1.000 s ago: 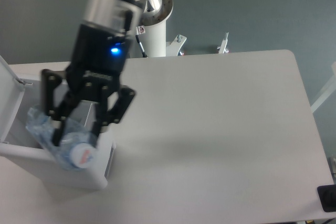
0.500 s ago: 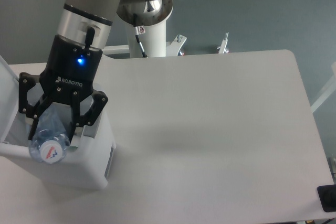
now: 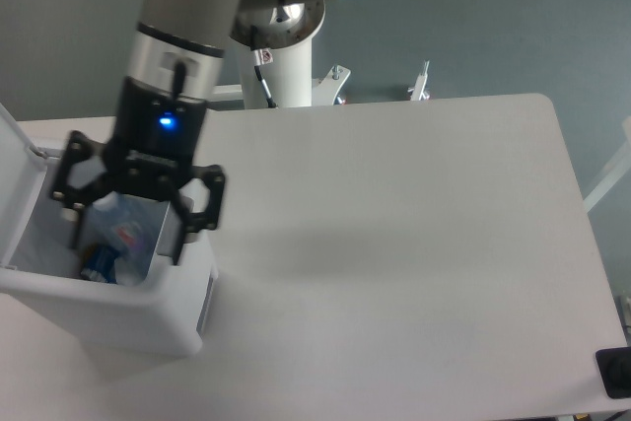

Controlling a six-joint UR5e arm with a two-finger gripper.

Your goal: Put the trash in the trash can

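Observation:
The trash can (image 3: 108,305) is a white bin at the table's left edge, with its lid (image 3: 14,150) swung open. My gripper (image 3: 123,244) hangs over the bin's opening, open, its black fingers (image 3: 175,240) spread wide and staying above the rim. Between and below them lies the trash, a clear crushed plastic bottle (image 3: 126,220), inside the bin and free of both fingers. Its lower part is hidden by the bin's front wall.
A small blue item (image 3: 99,265) lies low inside the bin. A grey latch panel (image 3: 205,305) is on the bin's right side. The white table (image 3: 394,244) stretches to the right. The robot's base post (image 3: 286,61) stands behind the table's far edge.
The gripper moved left over the bin holding the bottle, then opened. The bottle has dropped from the fingers into the bin.

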